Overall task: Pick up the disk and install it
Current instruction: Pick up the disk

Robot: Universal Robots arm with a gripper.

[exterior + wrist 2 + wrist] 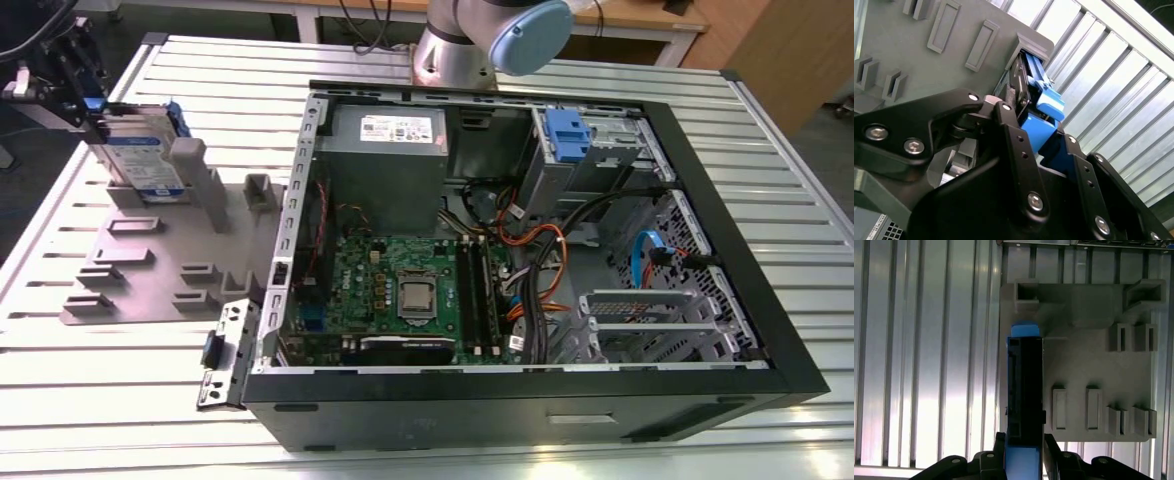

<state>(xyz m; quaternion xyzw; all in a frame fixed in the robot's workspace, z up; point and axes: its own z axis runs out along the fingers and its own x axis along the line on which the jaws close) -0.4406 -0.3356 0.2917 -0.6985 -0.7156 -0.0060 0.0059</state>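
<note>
The disk [144,160], a silver drive with a white-and-blue label in a blue carrier frame, stands on edge in the grey holder fixture [147,260] at the exterior view's left. My gripper [104,118] is at its upper end. In the first wrist view the disk [1024,390] shows edge-on, and my gripper [1024,455] has a black finger pressed on each flat side. In the second wrist view the gripper [1041,140] clamps the blue carrier of the disk [1046,107], whose far end sits in the fixture's slot [1026,42].
An open computer case [534,410] lies on the slatted metal table [80,400], to the exterior view's right of the fixture. Inside are a motherboard [414,290], cables and a drive bay with a blue latch [567,135]. The arm's base [467,40] stands behind the case.
</note>
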